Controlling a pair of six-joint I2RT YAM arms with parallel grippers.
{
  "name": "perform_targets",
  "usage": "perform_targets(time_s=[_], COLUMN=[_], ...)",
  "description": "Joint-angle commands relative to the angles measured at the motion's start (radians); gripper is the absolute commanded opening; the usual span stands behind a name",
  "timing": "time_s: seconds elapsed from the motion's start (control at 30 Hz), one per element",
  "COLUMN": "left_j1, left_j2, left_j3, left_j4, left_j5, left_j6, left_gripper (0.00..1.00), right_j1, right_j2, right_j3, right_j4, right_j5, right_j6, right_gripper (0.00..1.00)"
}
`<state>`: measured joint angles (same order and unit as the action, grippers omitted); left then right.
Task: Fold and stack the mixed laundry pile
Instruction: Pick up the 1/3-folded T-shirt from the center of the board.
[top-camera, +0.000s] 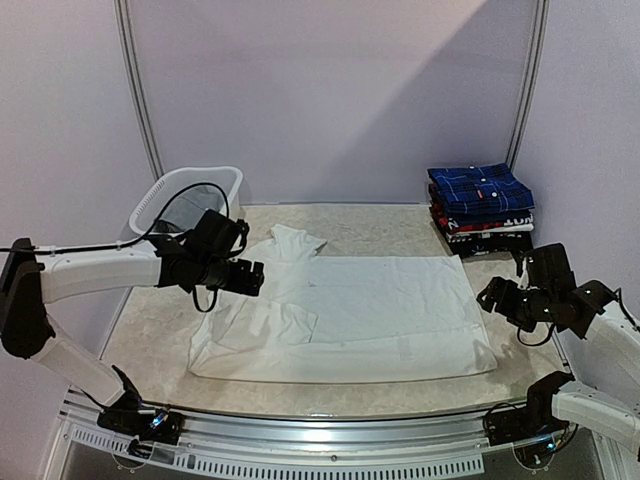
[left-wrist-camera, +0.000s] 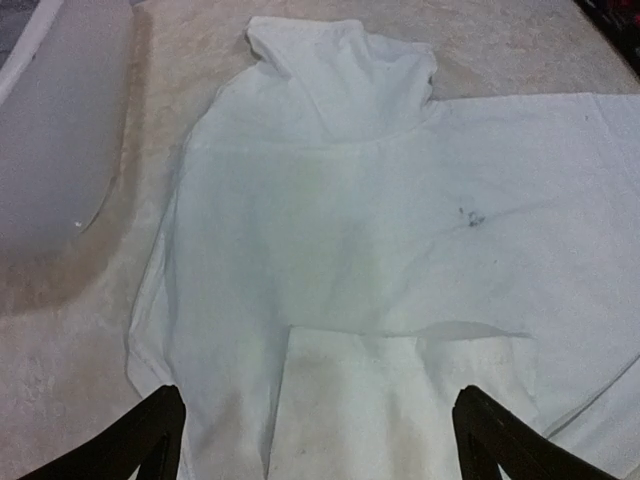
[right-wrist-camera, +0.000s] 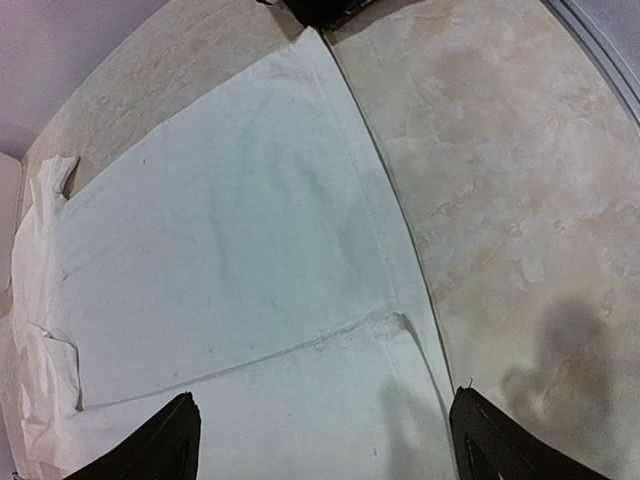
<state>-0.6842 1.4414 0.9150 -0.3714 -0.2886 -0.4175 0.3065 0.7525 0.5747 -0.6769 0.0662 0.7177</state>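
Top external view, reading from your left: the basket (top-camera: 175, 190) sits at the far left corner, and just in front of it your left hand (top-camera: 247, 276) hangs over the collar and sleeve end of the white shirt (top-camera: 380, 305). That hand is spread wide and holds nothing; on its wrist view both dark fingers stand well apart with cloth below and between them.

The shirt is what your next move turns on. It lies flat in the middle of the tabletop (top-camera: 150, 340) with its long axis running left to right, collar to the left and hem to the right. Each hand therefore has one end of it: the left is already above the cloth, while the right is just off the hem edge, over bare surface. A sleeve near the left hand looks turned in over the body, and the near long side may be folded over too, though the white-on-white seams make that hard to say.

Your right hand (top-camera: 493, 296) is also spread and empty, with the shirt lying to its left.

Behind it, in the far right corner, is the stack (top-camera: 482, 225) of folded clothes with the plaid shirt (top-camera: 480, 188) on top, almost touching the white one.

The tabletop is pale, mottled and smooth, so I would expect the cloth to slide easily. Plain walls (top-camera: 330, 90) close in the back and both sides, which leaves room to work towards you and above.
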Motion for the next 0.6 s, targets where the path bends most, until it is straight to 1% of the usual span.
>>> perform_targets(time_s=[0.0,0.17,0.3,0.4,0.5,0.57], left_j1=[0.047,0.117,0.163,0.201,0.229,0.245], left_j2=[0.115,0.284,0.392,0.468,0.548,0.605], left_j3=[0.155,0.350,0.489,0.605,0.719,0.795], left_j4=[0.013,0.007,-0.013,-0.059,-0.102,-0.134], left_j5=[0.041,0.125,0.177,0.192,0.198,0.194], left_j6=[0.117,0.185,0.235,0.254,0.269,0.274], left_gripper=[0.94,0.90,0.89,0.86,0.84,0.82], right_j1=[-0.001,-0.001,-0.002,-0.001,-0.001,-0.001], right_j2=[0.013,0.089,0.126,0.099,0.052,0.037], right_j3=[0.009,0.021,0.041,0.042,0.044,0.053], right_j4=[0.062,0.114,0.111,0.116,0.120,0.121], right_j5=[-0.011,-0.012,-0.051,-0.091,-0.073,-0.030], right_j6=[-0.073,-0.101,-0.133,-0.162,-0.178,-0.190], right_gripper=[0.88,0.88,0.88,0.88,0.89,0.89])
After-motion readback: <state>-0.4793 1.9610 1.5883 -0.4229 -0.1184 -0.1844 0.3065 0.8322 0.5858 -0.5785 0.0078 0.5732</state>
